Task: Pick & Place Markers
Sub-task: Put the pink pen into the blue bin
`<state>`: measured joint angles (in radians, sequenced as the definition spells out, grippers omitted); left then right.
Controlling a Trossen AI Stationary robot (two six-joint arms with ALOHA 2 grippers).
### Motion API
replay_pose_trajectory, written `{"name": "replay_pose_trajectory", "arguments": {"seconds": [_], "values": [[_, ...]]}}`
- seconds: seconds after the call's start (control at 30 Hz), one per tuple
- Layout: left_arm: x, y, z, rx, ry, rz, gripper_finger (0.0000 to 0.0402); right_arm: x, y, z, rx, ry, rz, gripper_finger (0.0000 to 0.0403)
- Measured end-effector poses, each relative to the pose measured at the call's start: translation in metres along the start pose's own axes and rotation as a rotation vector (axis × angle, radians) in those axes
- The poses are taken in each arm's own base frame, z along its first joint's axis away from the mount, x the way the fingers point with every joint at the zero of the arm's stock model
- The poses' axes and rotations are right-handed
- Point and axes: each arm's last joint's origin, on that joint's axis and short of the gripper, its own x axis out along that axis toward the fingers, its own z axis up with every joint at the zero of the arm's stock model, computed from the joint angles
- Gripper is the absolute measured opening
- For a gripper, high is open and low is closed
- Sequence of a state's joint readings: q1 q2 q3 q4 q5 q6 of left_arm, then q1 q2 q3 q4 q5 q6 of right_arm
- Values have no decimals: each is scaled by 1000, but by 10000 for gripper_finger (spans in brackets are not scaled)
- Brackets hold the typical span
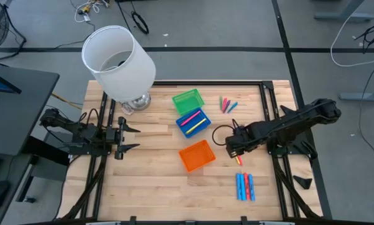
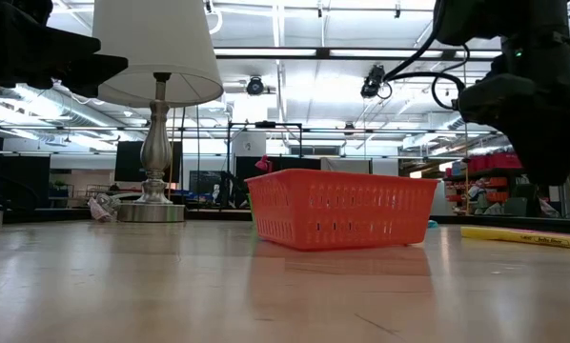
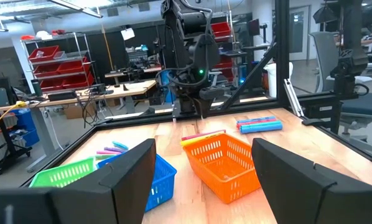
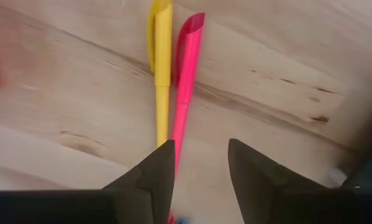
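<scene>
On the wooden table [image 1: 149, 181], beside the lamp [image 1: 119, 59], I count three trays; right gripper [image 4: 198, 171] parted above two markers [image 4: 173, 81]; left gripper [image 3: 201, 180] open.

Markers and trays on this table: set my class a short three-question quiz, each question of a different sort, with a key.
1. True or false: the orange tray holds markers.
2. Which tray holds markers? A green tray B blue tray C orange tray
3. Fill in: the right pincer hangs over a yellow marker and a ____ one.

Key: 1 false, it looks empty; 2 B; 3 pink.
</scene>
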<state>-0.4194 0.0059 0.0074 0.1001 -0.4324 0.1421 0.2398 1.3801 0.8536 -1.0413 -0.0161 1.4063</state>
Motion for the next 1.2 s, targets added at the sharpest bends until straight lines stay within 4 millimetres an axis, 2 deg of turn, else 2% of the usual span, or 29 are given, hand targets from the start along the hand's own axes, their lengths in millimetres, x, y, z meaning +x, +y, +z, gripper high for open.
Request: {"name": "replay_pose_trajectory", "arguments": {"seconds": [0.6,0.9,1.2], "values": [[0,0,0,0,0,0,273,25,16,2,-20,-43,-64,149],[0,0,0,0,0,0,273,51,11,-7,-5,-11,-34,149],[0,0,0,0,0,0,273,60,4,-11,19,-2,-32,149]]}}
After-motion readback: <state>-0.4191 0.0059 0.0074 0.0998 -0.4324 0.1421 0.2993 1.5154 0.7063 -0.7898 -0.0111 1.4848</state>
